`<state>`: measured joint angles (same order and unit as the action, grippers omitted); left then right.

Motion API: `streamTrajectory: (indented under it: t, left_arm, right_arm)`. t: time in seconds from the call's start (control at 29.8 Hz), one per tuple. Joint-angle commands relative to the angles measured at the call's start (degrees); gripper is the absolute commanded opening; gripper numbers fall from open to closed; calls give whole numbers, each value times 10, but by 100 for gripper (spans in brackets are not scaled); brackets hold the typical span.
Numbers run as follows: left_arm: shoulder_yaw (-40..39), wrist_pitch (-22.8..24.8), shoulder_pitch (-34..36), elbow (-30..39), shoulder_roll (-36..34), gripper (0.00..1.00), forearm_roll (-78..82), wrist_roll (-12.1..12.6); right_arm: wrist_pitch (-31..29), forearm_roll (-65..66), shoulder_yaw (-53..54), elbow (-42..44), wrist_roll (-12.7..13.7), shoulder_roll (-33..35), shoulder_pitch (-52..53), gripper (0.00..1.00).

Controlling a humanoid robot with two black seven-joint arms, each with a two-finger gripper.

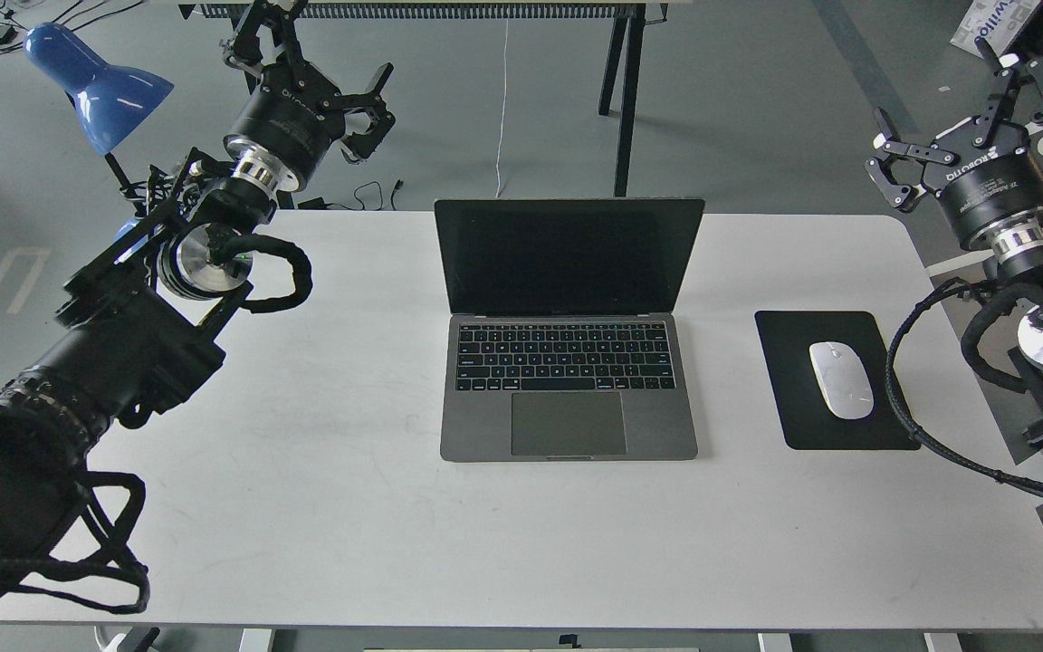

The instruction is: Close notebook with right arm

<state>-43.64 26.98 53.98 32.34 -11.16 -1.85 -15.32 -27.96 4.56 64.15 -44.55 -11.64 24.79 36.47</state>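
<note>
The table (322, 507) was white, and its near part was bare. In the middle of it the notebook (569, 362) stood open, the keyboard and trackpad toward the near edge, and the black screen upright on the far side. To the right of it, apart from it, a black pad (793, 426) lay flat with a white mouse (840, 379) on it. The right gripper (961, 113) hung past the right edge of the table, well apart from the notebook, its fingers spread and holding nothing. The left gripper (327, 77) hung over the far left corner, also spread and empty. A blue lamp (96, 86) stood at the far left.
</note>
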Motion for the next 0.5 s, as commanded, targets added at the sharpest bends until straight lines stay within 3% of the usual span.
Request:
streamTrajectory:
  t: [0.0, 0.3, 0.47]
  left_arm:
    - [0, 3, 0, 0, 0, 100, 1, 0]
    - [0, 5, 0, -1, -1, 100, 1, 0]
    - [0, 5, 0, -1, -1, 100, 1, 0]
  right_arm:
    - [0, 0, 4, 4, 0, -5, -1, 100]
    - [0, 7, -12, 18, 2, 25, 28, 100]
    - [0, 14, -131, 62, 2, 58, 138, 100]
